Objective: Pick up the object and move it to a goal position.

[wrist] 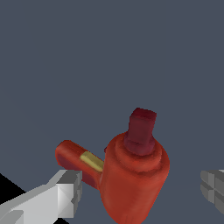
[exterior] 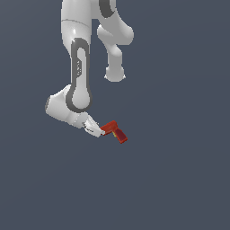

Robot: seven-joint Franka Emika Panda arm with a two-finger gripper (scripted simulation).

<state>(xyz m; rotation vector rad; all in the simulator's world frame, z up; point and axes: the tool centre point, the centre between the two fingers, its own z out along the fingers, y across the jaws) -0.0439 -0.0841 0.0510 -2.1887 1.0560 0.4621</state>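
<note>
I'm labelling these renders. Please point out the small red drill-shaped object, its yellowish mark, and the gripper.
Small red drill-shaped object point(wrist: 131, 179): wrist view, main body.
Yellowish mark point(wrist: 92, 161): wrist view, middle of the mark on the handle.
Gripper point(exterior: 98, 130): exterior view, between fingertips.

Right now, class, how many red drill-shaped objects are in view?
1. The red drill lies beside the tool, on the exterior view's right; in the wrist view it sits between the fingers. None other shows.

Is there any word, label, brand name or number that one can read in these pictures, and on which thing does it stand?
None: no readable text in either view.
The red drill-shaped object bears only a plain yellowish mark, without letters.
The robot arm and gripper show no writing.
</note>
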